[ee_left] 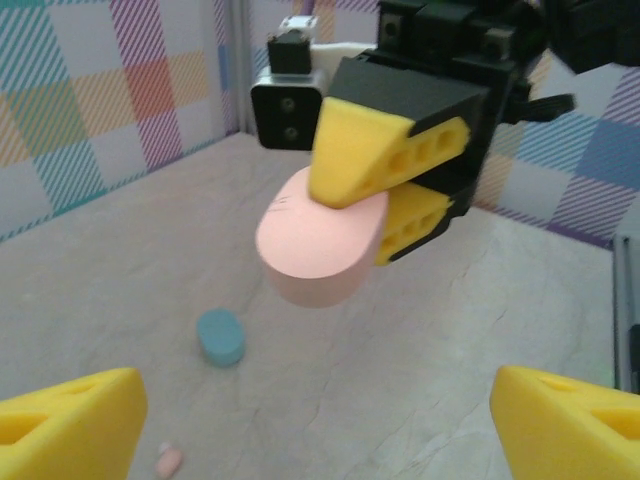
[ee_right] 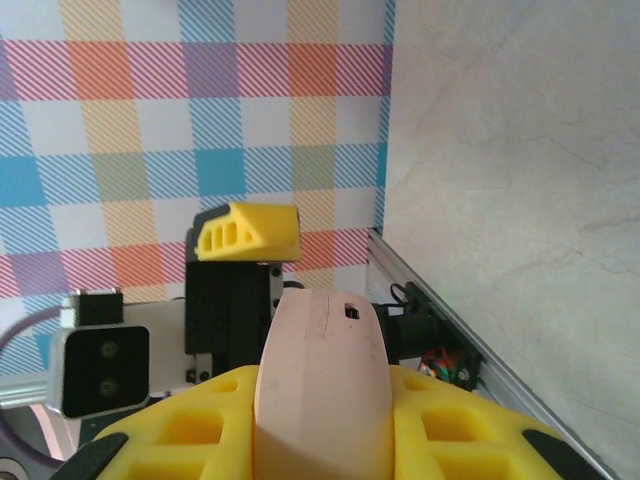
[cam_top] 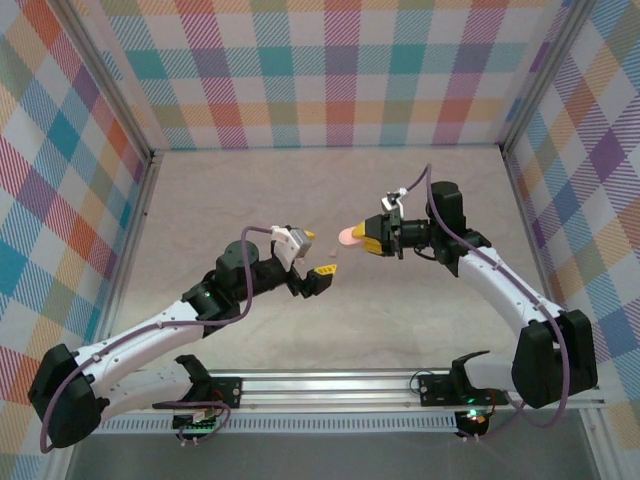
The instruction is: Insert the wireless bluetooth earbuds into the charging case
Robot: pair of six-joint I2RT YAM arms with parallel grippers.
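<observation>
Barely begun, I'd say — right gripper [cam_top: 362,238] pinches the pink case [ee_left: 320,245] aloft, left gripper [cam_top: 315,254] gapes empty, a pink earbud [ee_left: 169,460] lies on the worktop [ee_left: 420,370].

Plaid walls [cam_top: 340,70] enclose a beige marbled tabletop [cam_top: 300,190].

Both arms reach inward, grippers facing each other. The left gripper [cam_top: 314,254] points to 3 o'clock, jaws wide apart. The right gripper [cam_top: 360,236] points to 9 o'clock (jaws clamped on a pink case [cam_top: 347,237]).
</observation>
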